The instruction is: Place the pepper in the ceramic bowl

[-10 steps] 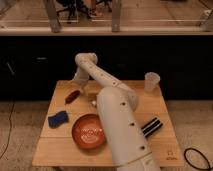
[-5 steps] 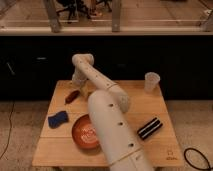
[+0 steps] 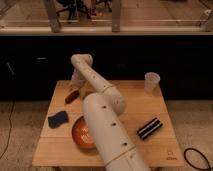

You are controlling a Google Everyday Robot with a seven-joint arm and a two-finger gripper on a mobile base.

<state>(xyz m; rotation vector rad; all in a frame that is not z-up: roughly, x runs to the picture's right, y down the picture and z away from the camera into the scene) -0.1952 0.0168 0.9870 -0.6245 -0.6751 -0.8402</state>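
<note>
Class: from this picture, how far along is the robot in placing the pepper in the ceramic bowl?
Done: nothing yet; the pepper lies on the table, outside the ceramic bowl. In hand: the gripper is right by the pepper. Left: grasping, carrying, releasing it in the bowl.

There is just one camera. It sits high up, close behind the big white arm [image 3: 107, 130]. It looks forward and down over the whole light wooden table [image 3: 145, 107]. The gripper [image 3: 76, 90] is far from it, at the table's far left.
</note>
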